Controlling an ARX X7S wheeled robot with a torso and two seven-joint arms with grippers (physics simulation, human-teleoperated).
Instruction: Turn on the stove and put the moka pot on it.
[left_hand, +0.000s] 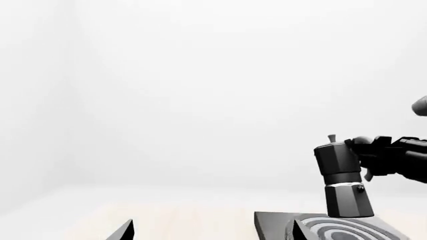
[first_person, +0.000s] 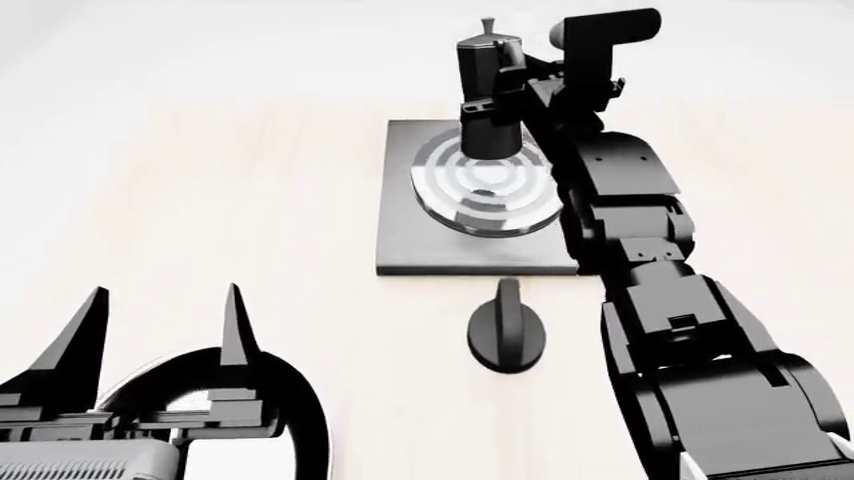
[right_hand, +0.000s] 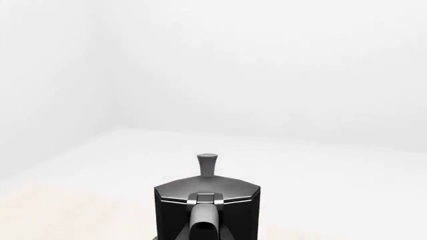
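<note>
Head view: the right arm (first_person: 641, 270) reaches forward in a long stretch, its wrist bent in over the far side of the stove (first_person: 414, 240). The right gripper (first_person: 523, 82) is clamped on the handle side of the moka pot (first_person: 487, 95), which stands upright just beyond the fingers, its base at the far edge of the ringed burner (first_person: 483, 190); whether it touches the burner cannot be told. The round black knob (first_person: 507, 328) lies on the table near the arm's forearm, just in front of the plate. The left gripper (first_person: 160, 335) hangs low and near, well apart from the pot, its two pointed fingers spread with nothing between them.
</note>
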